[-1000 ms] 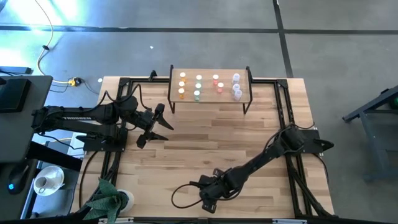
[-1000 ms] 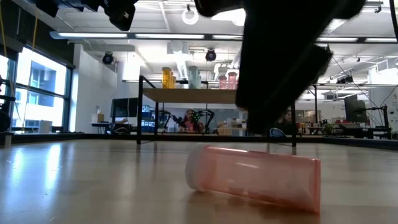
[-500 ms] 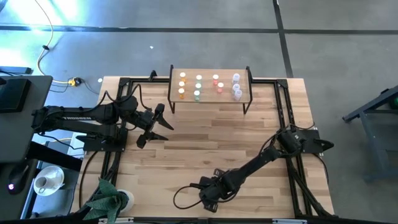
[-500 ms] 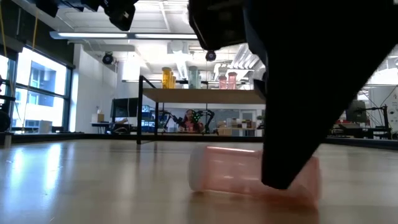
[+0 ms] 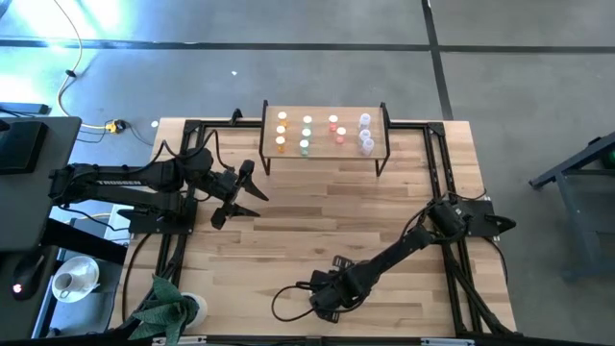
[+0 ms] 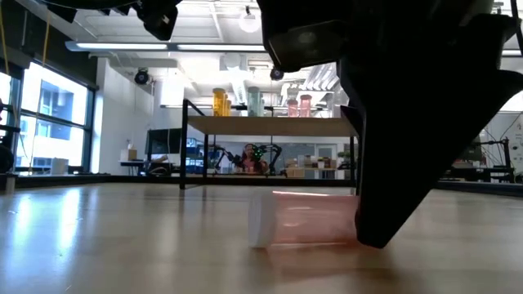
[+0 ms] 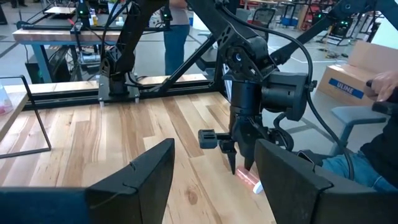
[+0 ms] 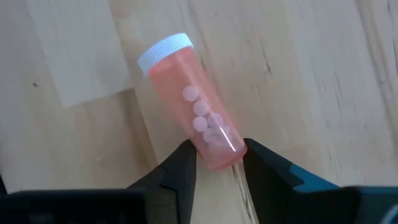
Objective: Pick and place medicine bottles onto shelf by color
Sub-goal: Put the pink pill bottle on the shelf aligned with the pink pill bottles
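A pink medicine bottle with a white cap lies on its side on the wooden table, near the front edge; the low view shows it too. My right gripper points steeply down at it and is shut on its bottom end. The shelf stands at the table's far edge on thin black legs. On it stand orange, green, pink and clear bottles in rows. My left gripper hovers open above the table's left part, holding nothing. My right gripper pinches the pink bottle's closed bottom end between its two fingers, one finger on each side. The fingers come from above, pointing steeply down, and lie across the bottle. The bottle lies on its side on the table, cap end away from the fingers.
A black cable loops on the table beside my right gripper. A green plant sits at the front left corner. Black frame rails run along both table sides. A person's hand shows beyond the table in the left wrist view.
My right gripper has sunk to the table and tipped steeper, coming down over the pink bottle's bottom end. The bottle has turned a little on the table and now lies level across the low view.
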You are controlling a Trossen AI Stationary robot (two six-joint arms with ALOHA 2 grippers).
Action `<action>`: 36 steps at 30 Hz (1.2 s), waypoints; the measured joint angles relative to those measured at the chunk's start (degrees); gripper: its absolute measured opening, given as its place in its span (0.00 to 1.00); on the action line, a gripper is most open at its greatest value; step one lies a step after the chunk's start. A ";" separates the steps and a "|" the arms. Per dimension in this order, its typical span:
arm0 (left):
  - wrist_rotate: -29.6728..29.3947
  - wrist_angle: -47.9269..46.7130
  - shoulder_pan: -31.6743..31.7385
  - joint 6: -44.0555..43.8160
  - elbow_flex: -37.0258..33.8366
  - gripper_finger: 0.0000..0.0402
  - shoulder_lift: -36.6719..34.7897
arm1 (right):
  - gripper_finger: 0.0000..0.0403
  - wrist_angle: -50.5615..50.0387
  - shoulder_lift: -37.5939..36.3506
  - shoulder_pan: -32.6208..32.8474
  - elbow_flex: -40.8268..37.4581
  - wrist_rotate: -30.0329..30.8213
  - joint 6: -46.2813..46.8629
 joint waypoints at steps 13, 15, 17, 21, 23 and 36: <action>0.00 0.01 -0.01 0.00 0.00 0.53 0.02 | 0.48 -0.97 0.00 0.09 0.00 -0.52 -4.53; 0.00 0.01 0.00 0.00 0.00 0.53 0.00 | 0.51 -1.31 -0.01 0.11 0.00 0.10 -5.04; 0.00 0.02 0.01 0.00 0.00 0.53 0.00 | 0.53 -2.55 -0.16 0.06 0.11 0.41 -5.10; 0.00 0.02 0.00 0.00 0.00 0.53 0.01 | 0.54 -5.73 -0.22 0.04 1.39 2.69 -5.62; 0.00 0.02 0.00 0.00 0.00 0.53 0.02 | 0.54 -6.32 -0.26 0.02 1.82 4.19 -7.97; 0.00 0.02 -0.01 0.00 -0.02 0.53 0.02 | 0.54 2.54 -0.31 -0.68 1.97 2.41 -20.82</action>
